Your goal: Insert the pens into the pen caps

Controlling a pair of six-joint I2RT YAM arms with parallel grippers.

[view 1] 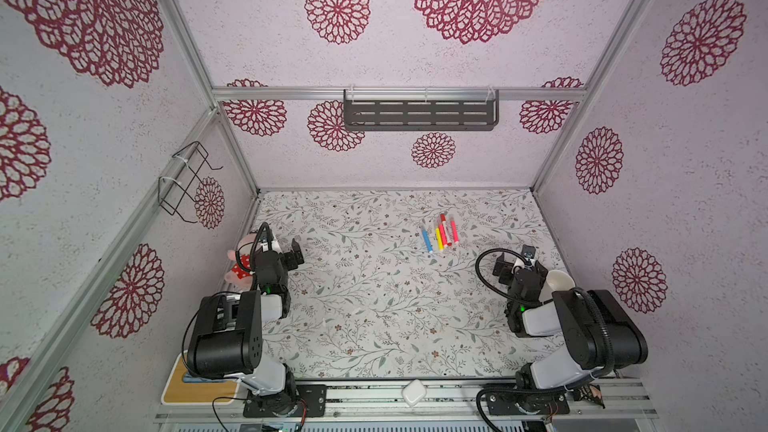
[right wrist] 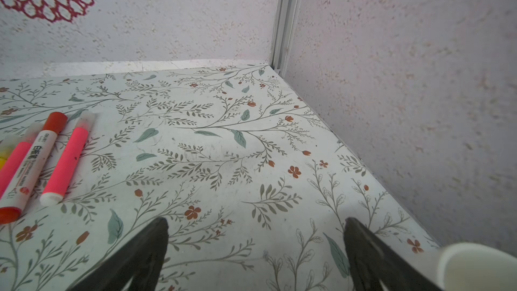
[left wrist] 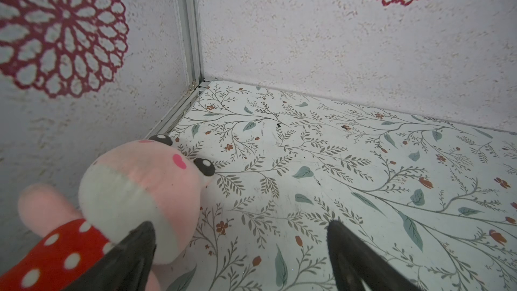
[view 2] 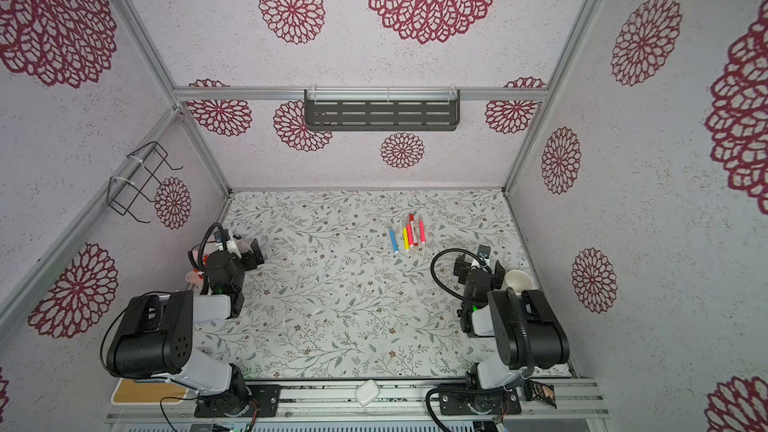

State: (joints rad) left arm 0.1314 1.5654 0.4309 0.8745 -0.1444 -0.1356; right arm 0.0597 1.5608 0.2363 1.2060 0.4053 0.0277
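The pens (view 1: 440, 234) lie side by side at the back right of the floral table (view 1: 374, 351); in both top views they are blue (view 2: 393, 241), yellow, pink and red. In the right wrist view a pink pen (right wrist: 66, 160) shows whitish ends and a red-capped white marker (right wrist: 30, 163) red ones. Tiny whitish bits (view 1: 357, 310) near the table's middle may be the pen caps, too small to tell. My left gripper (view 1: 300, 254) (left wrist: 240, 223) stands open at the left edge. My right gripper (view 1: 517, 261) (right wrist: 256, 219) stands open, near side of the pens. Both hold nothing.
A pink plush toy (view 1: 241, 268) (left wrist: 134, 186) lies against the left wall beside my left gripper. A white mug (view 1: 561, 282) (right wrist: 475, 264) sits right of my right gripper. A wooden board (view 1: 195, 388) and a small white case (view 1: 413, 392) rest at the front edge.
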